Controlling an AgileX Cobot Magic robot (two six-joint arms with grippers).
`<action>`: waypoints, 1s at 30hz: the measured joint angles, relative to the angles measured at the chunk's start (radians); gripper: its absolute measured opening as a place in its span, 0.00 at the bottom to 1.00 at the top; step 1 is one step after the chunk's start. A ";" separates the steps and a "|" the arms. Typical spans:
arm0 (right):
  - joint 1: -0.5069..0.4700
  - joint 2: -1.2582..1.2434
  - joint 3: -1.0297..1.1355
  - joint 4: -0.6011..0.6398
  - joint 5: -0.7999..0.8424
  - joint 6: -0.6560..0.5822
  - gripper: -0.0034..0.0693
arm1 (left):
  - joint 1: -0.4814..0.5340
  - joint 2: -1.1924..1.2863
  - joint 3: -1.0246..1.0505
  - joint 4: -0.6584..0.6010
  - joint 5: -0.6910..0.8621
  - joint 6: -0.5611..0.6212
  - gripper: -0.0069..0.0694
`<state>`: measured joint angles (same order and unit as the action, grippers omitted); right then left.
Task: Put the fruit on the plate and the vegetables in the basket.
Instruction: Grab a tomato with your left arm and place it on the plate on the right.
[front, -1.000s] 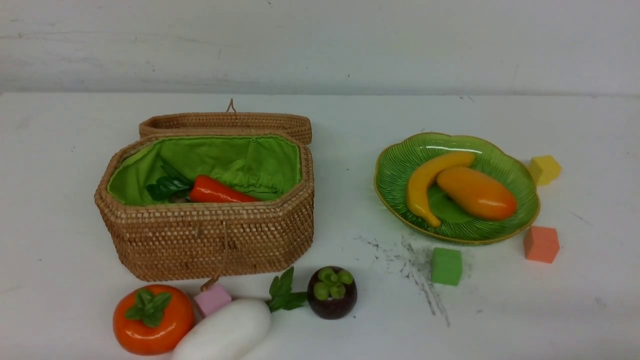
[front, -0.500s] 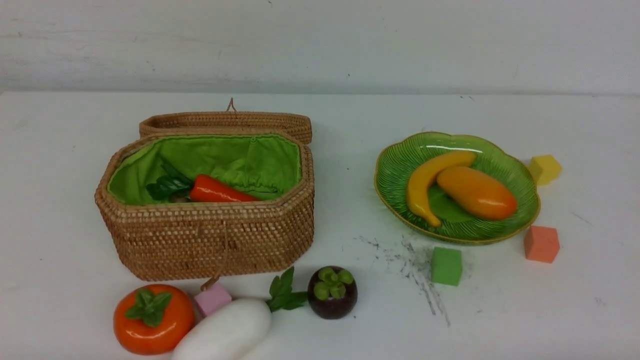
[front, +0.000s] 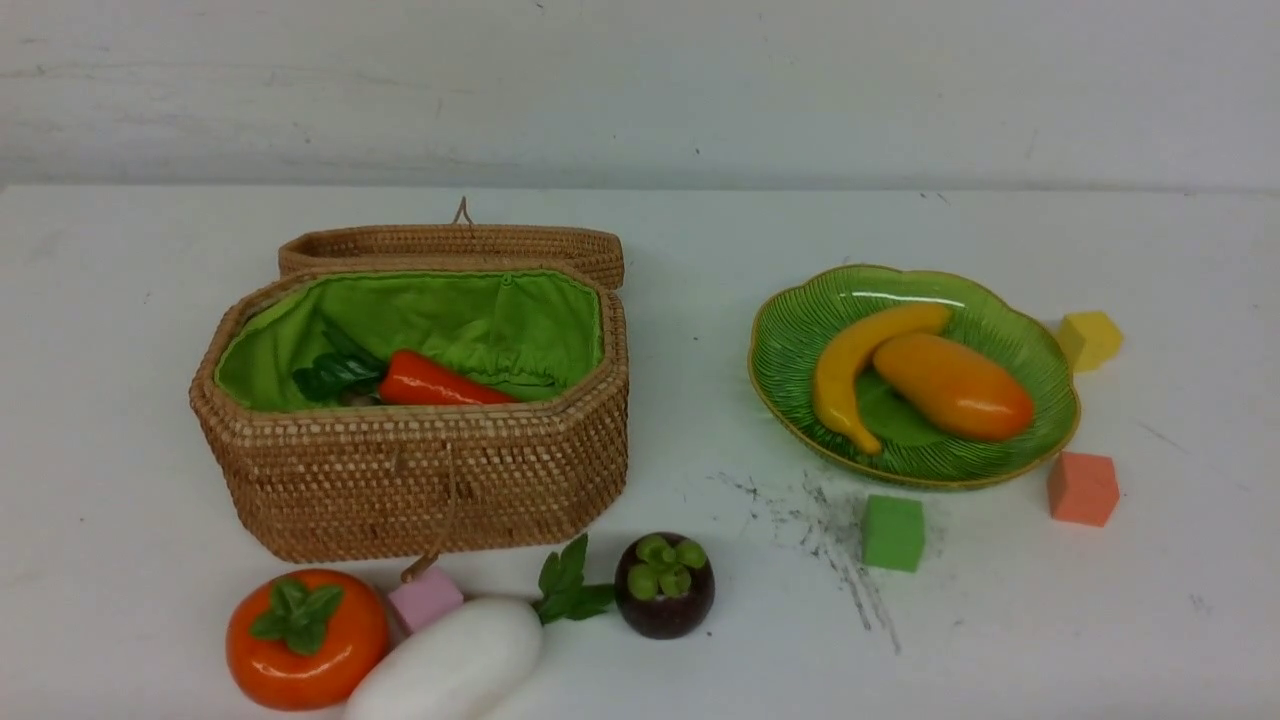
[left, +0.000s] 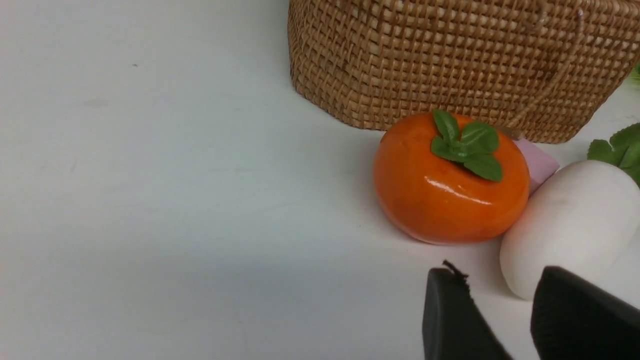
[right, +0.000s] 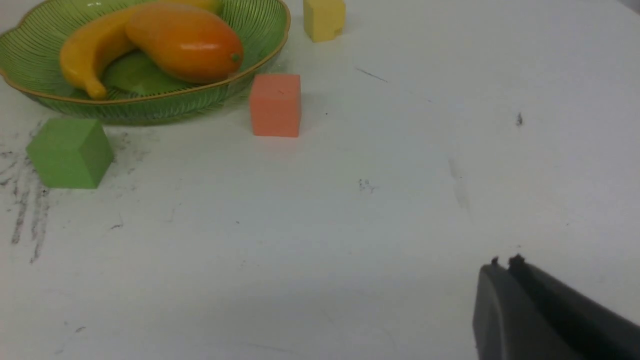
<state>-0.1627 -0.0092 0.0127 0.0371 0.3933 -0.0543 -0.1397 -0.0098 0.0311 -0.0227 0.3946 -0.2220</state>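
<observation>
lying slantwise, the radish (front: 445, 665) points its leaves toward the mangosteen (front: 664, 585).

Brightness: I've got bright, even overhead light here; the white table (front: 1000, 640) reads slightly washed.
Glare: I see white streaks on the persimmon (left: 450, 190), the mango (right: 185, 45) and the plate (front: 900, 296).
Shadows: soft and faint; a grey band crosses the lower left-wrist frame.
Sharpness: front view soft, a little grainy; wrist views crisper.
</observation>
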 joint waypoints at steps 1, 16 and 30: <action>0.000 0.000 0.000 0.000 0.000 0.000 0.08 | 0.000 0.000 0.000 0.000 0.000 0.000 0.40; 0.000 0.000 0.000 0.000 0.000 0.004 0.10 | 0.000 0.000 0.000 0.000 0.000 0.000 0.40; 0.000 0.000 0.000 0.000 0.000 0.004 0.12 | 0.000 0.000 0.000 -0.147 -0.431 -0.015 0.40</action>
<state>-0.1627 -0.0092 0.0127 0.0372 0.3930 -0.0506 -0.1397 -0.0098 0.0311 -0.1693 -0.0367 -0.2372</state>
